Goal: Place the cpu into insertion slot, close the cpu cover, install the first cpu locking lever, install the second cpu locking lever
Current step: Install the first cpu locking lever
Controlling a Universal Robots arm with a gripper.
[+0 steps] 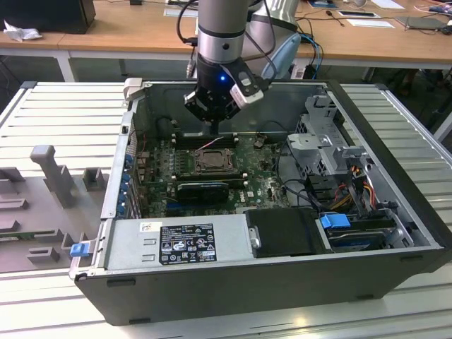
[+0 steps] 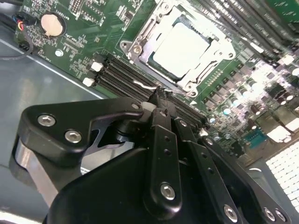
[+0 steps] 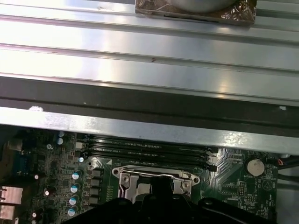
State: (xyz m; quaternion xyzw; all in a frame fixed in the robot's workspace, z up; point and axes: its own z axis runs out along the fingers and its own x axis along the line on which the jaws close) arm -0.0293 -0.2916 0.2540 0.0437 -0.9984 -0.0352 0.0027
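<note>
In the exterior view my gripper (image 1: 212, 129) hangs inside the open computer case, just above the far edge of the insertion slot (image 1: 212, 161). In the second wrist view the silvery cpu (image 2: 180, 49) lies flat in the slot, and the cpu cover (image 2: 135, 49) lies flat around it as a metal frame. My black fingers (image 2: 161, 140) come together with no gap, and the gripper (image 2: 158, 93) has its tips at a thin wire locking lever (image 2: 142, 84) beside the slot. I cannot tell whether they pinch the wire. In the first wrist view the gripper (image 3: 161, 189) covers part of the slot, and the lever (image 3: 154, 173) runs along the slot's edge.
Long black memory slots (image 2: 117, 77) lie right beside the fingertips. A black ribbed block (image 1: 203, 189) sits on the near side of the slot. The case wall (image 3: 140, 126) rises close behind. A power supply (image 1: 191, 244), a drive cage (image 1: 325, 141) and cables (image 1: 353, 183) fill the case.
</note>
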